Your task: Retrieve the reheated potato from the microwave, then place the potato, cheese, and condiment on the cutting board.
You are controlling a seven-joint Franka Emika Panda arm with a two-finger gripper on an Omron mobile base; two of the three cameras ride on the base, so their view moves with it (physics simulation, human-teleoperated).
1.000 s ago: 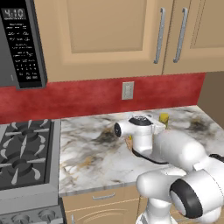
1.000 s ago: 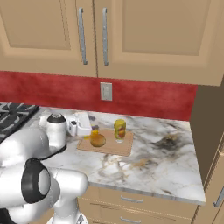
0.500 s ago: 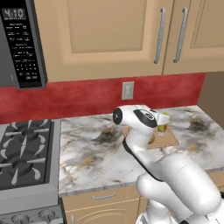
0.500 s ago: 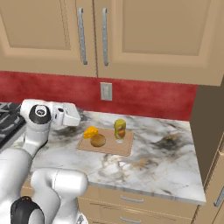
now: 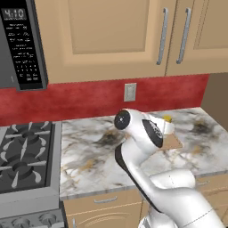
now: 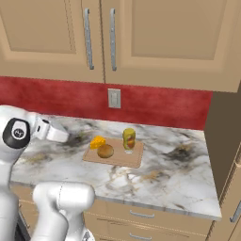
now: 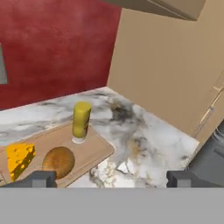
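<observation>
The cutting board lies on the marble counter, and on it are the cheese, the potato and the upright condiment. The hand view looks down at the same group: cheese, potato and condiment on the cutting board. My gripper is open with nothing between its fingertips. It hangs above the counter, off the board's left end and apart from it. The microwave shows its button panel at the upper left.
Wall cabinets hang over the counter, and a tall cabinet side closes off the right end. A gas stove sits left of the counter under the microwave. An outlet is on the red backsplash.
My hand has risen from just over the board and swung left, away from it. The potato, cheese and condiment have stayed in place on the board.
</observation>
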